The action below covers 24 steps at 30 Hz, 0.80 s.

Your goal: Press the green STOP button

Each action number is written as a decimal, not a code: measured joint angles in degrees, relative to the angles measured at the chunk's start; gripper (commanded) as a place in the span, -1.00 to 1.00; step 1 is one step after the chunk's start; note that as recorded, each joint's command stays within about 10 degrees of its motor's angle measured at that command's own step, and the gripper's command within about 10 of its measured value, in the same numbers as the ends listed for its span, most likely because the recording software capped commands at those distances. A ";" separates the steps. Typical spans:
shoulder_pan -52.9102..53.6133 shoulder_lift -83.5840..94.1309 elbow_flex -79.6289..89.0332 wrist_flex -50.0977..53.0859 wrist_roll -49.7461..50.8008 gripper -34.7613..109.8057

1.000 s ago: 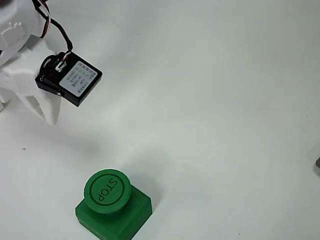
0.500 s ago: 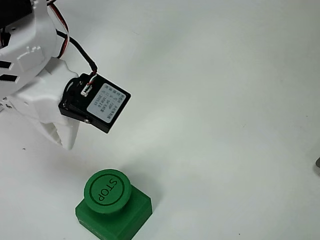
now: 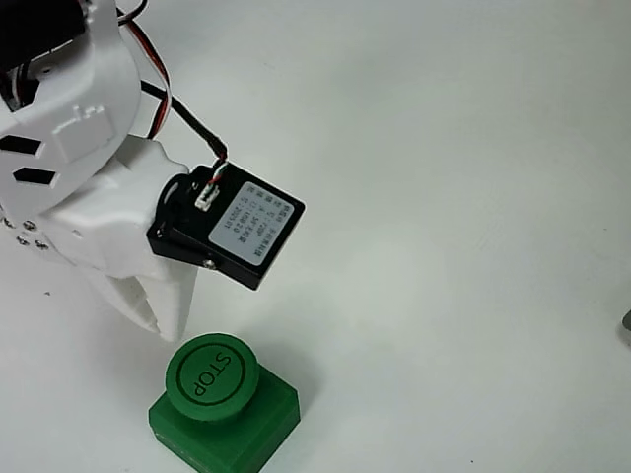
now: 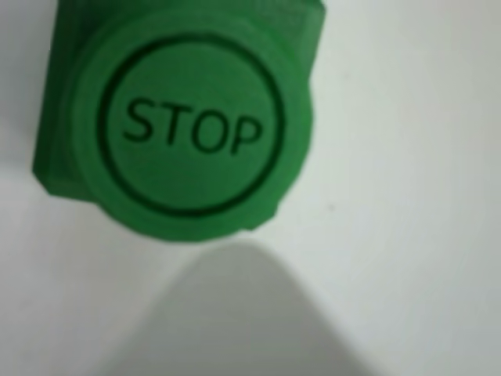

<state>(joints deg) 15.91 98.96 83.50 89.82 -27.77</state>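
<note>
Gripper (image 3: 163, 313) poised just above and up-left of button (image 3: 211, 376) in fixed view, tip near cap rim. Jaw state cannot be told. Short drop down-right judged needed.

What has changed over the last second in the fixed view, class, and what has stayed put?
The gripper travelled down and rightward across the picture, its white fingers now just beside the green STOP button. Nothing was grasped or released. The button kept its place on the white table.
</note>
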 measured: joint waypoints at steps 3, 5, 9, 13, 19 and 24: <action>-0.97 -0.09 -0.44 0.00 0.26 -0.52; -1.58 -0.09 -0.44 0.00 0.35 -0.52; -1.67 -0.53 -0.44 0.00 1.14 -0.52; -2.81 -3.08 -0.44 0.00 1.41 -0.52; -2.64 -6.86 -0.44 -0.18 1.58 -0.52; -2.81 -8.00 -0.44 -0.18 1.14 -0.52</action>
<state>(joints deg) 13.10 90.97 83.06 89.65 -26.63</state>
